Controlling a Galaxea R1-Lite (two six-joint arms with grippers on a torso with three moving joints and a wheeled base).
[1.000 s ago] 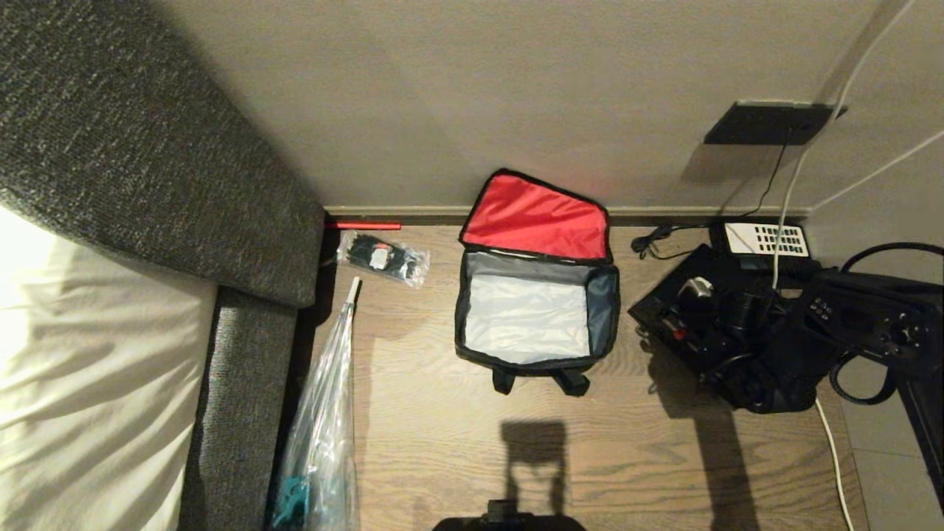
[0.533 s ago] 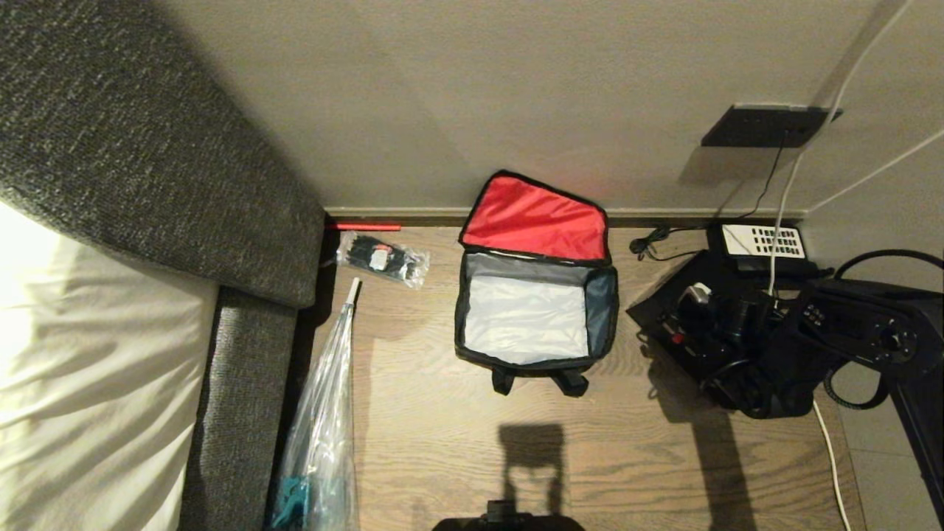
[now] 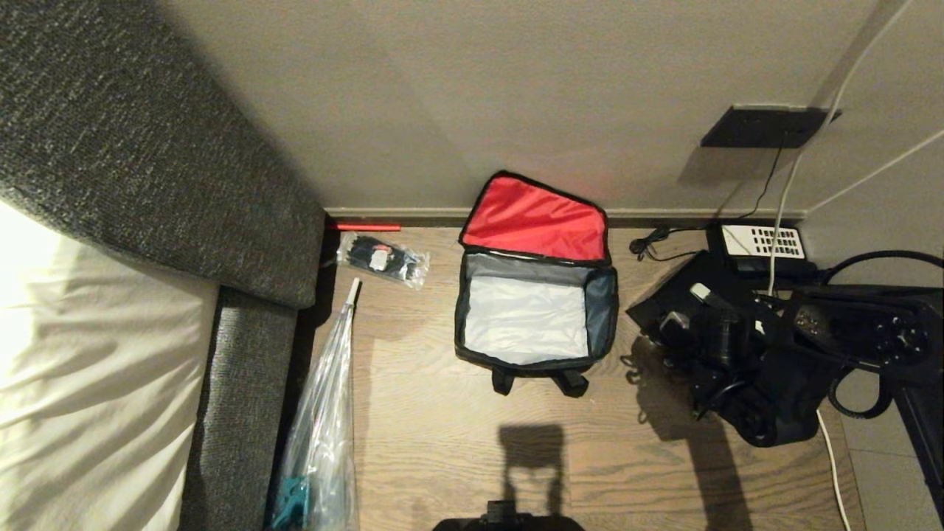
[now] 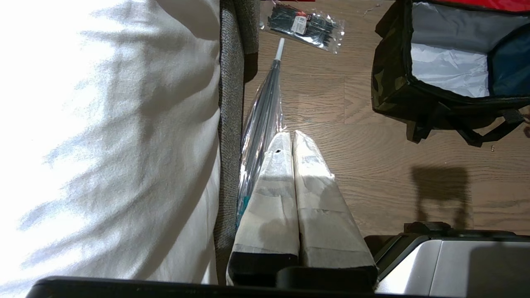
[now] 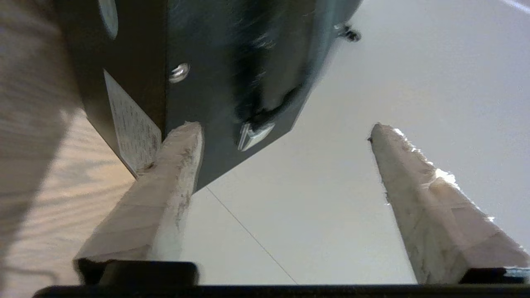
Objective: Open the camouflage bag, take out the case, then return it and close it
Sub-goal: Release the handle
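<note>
Presently the boxy camouflage bag with black sides and straps (image 3: 535, 317) stands open on the wooden floor (image 3: 442, 442) against the far wall (image 3: 479, 96), its bright red lid lining propped back and its pale interior showing nothing inside. To its right, well apart, the flat glossy black hard case (image 3: 675, 310) lies on the floor in front of the black telephone with white keypad (image 3: 759, 242), cables trailing around both. The right gripper (image 5: 285, 132) sits at the case with its taped fingers spread wide; one finger (image 5: 165, 182) lies beside the case's edge, nothing clamped. Left of the bag lie a small clear packet of black items (image 3: 383, 258), a clear plastic-wrapped umbrella (image 3: 324, 413) and a grey fabric bed frame (image 3: 236, 383). The left gripper (image 4: 293, 136) hangs near the umbrella, fingers pressed together on nothing.
</note>
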